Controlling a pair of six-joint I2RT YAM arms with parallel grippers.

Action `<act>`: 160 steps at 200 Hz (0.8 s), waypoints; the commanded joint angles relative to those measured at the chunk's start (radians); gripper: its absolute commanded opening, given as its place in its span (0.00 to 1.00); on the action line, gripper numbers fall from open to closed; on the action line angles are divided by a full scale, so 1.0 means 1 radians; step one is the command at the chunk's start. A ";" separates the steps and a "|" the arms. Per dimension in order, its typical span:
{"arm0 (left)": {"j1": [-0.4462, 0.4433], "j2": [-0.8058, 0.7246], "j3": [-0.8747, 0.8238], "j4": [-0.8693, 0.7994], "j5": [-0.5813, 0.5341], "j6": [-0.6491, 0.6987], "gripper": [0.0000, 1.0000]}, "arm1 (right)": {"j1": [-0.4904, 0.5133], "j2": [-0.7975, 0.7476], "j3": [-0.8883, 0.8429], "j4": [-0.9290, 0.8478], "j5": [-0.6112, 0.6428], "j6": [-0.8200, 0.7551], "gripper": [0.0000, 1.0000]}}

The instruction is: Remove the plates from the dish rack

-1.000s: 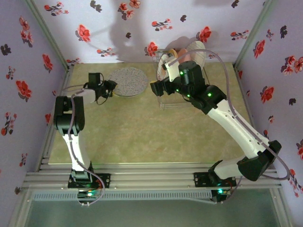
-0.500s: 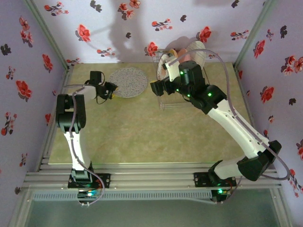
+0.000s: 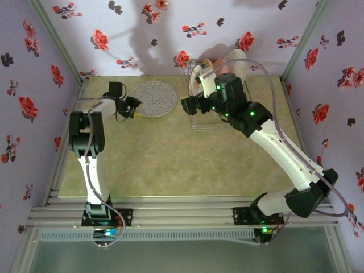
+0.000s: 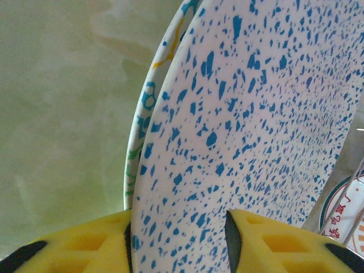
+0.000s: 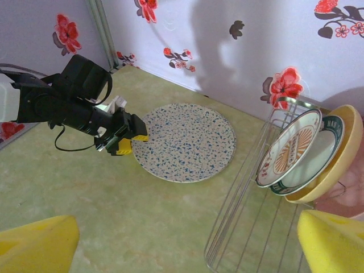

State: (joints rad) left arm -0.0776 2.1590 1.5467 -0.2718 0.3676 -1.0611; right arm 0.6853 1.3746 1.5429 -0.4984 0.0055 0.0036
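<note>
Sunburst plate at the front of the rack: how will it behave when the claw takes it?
Probably rigid and, being smooth-looking, slippery: the sunburst plate likely needs a firm rim pinch. It stands on edge in the dish rack, leaning on the green-rimmed plate behind, so a nudge could tip or roll it. Material unclear; it may chip if dropped.

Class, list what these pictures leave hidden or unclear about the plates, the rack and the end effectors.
- Left wrist view: the speckled plate covers the lower plate, bar a rim sliver.
- Top view: the right arm hides much of the dish rack, so its plate count is unclear.
- Left wrist view: the bottom edge cuts off the left end effector; grip or gap, unclear.
</note>
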 commanded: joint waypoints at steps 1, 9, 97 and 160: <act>-0.003 0.024 0.035 -0.058 -0.013 0.033 0.49 | -0.006 -0.014 0.029 -0.014 0.030 0.019 0.99; -0.003 0.021 0.038 -0.066 -0.016 0.037 0.50 | -0.006 -0.015 0.031 -0.014 0.033 0.021 0.99; -0.008 -0.024 0.076 -0.189 -0.052 0.091 0.69 | -0.060 -0.009 0.114 -0.103 0.182 0.051 0.99; -0.034 -0.209 0.019 -0.230 -0.139 0.103 0.73 | -0.258 -0.002 0.218 -0.226 0.416 0.092 0.99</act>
State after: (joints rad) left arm -0.0853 2.0949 1.5795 -0.4686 0.2829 -0.9836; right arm 0.5179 1.3746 1.7084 -0.6567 0.2756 0.0406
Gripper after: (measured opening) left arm 0.717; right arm 0.993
